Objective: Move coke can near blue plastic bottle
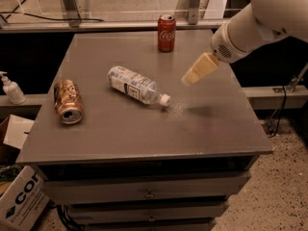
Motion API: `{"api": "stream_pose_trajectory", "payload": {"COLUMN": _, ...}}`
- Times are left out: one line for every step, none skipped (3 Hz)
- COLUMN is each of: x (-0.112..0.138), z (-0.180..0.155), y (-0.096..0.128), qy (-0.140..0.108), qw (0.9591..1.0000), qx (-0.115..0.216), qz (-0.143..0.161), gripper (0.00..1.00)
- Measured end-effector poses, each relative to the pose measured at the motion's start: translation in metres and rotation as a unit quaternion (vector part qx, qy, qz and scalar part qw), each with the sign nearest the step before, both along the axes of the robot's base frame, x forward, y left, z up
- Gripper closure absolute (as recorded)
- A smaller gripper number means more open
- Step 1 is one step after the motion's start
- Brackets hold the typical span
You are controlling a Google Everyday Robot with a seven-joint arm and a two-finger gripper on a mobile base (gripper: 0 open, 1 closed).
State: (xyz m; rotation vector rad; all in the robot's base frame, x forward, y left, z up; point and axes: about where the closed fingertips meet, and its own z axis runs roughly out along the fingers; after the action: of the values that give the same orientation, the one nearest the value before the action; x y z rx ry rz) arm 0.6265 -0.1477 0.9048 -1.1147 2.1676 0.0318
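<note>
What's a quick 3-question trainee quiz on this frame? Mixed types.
1. True or false: the coke can stands upright near the table's far edge.
2. The blue plastic bottle is: A) lying on its side, B) upright, C) standing on its cap.
3. Which can lies on its side?
Key: 1 true. 2 A. 3 the gold-brown can. Note: the gripper hovers over the table, image-right of the bottle.
</note>
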Motion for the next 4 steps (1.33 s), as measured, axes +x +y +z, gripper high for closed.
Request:
{"api": "stream_pose_trajectory", "payload": {"x": 0.045, "z": -0.007, "y": 0.011, "qy": -0.015, "qw": 0.9986, "qx": 0.045, "qz": -0.025, "gripper": 0.0}}
{"api": "stream_pose_trajectory", "payload": {"x": 0.086, "z": -0.017, "y": 0.029, "qy": -0.019, "qw": 0.9955, "qx": 0.086, "qz": -0.035, "gripper": 0.0}}
{"api": "stream_pose_trajectory", "payload": {"x": 0.122, "z": -0.029, "y": 0.045, "qy": -0.02, "qw": 0.9893, "qx": 0.14, "qz": -0.037, "gripper": 0.0}}
{"api": "stream_pose_trajectory", "payload": {"x": 0.157, "z": -0.042, "y": 0.055, "qy": -0.025, "qw": 0.9802, "qx": 0.192, "qz": -0.041, "gripper": 0.0}}
